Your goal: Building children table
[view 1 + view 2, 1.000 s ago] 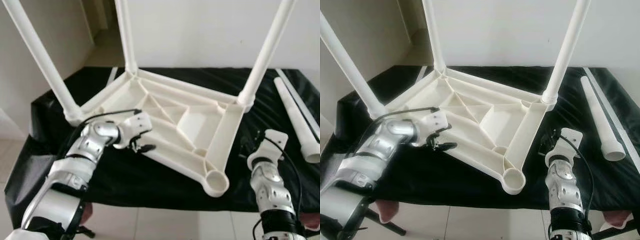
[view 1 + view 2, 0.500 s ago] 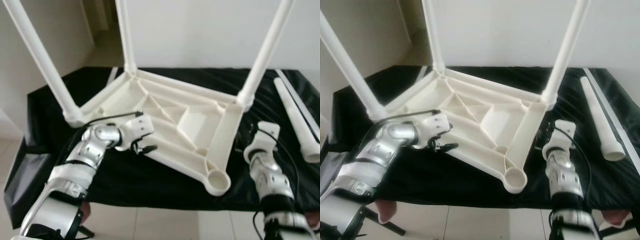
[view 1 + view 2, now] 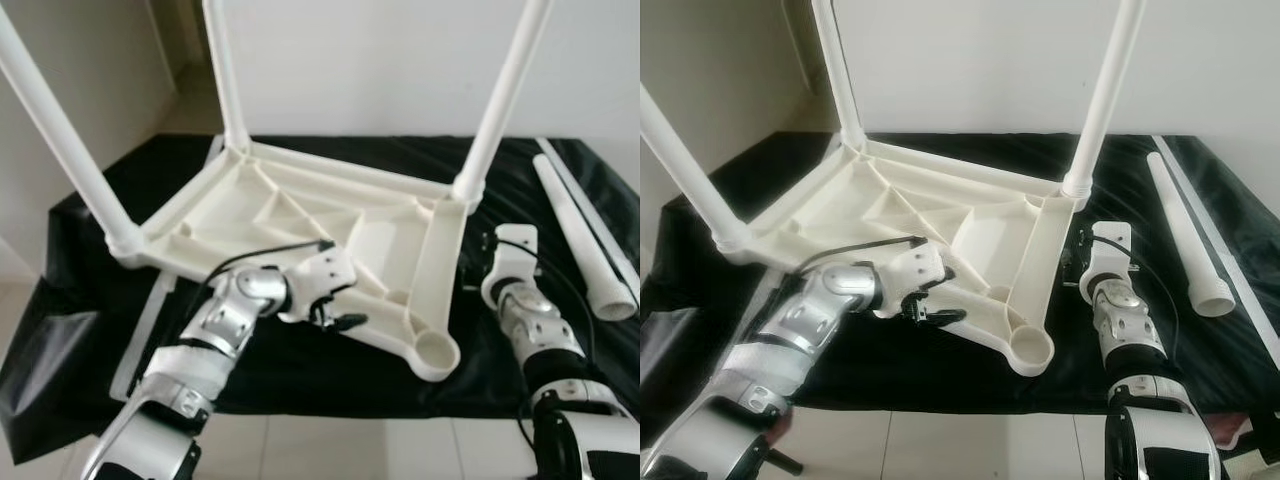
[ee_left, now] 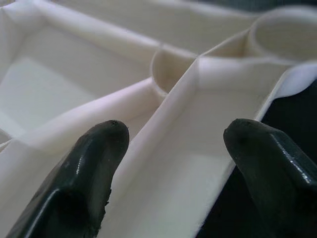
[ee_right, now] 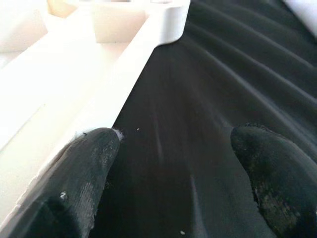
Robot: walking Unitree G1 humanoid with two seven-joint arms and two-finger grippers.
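— Fingers (image 4: 94,163) of the left gripper (image 3: 338,318) are spread apart, one on each side of a rib on the near rail of the upturned white tabletop (image 3: 300,215), gripping nothing as yet. What does the robot have there?

— A moulded plastic frame lying upside down on the black cloth (image 3: 330,355), three legs (image 3: 497,100) already standing up from its corners. The empty socket (image 3: 436,354) is just beyond those fingers, at the near corner.

— How should it handle?

— Probably light and stiff, with smooth, rather slippery walls. The thin ribs and the rail's edge look like the best hold; a pinch across a flat panel would likely slide.

— And the right gripper (image 5: 173,188)?

— Its fingers are released too, wide apart over the cloth, one fingertip (image 5: 91,158) touching or almost touching the tabletop's outer side rail. The loose fourth leg (image 3: 1188,240) lies on the cloth well beyond that gripper, away from the frame. A round tube like that would likely roll, so a hold around its middle seems safest.
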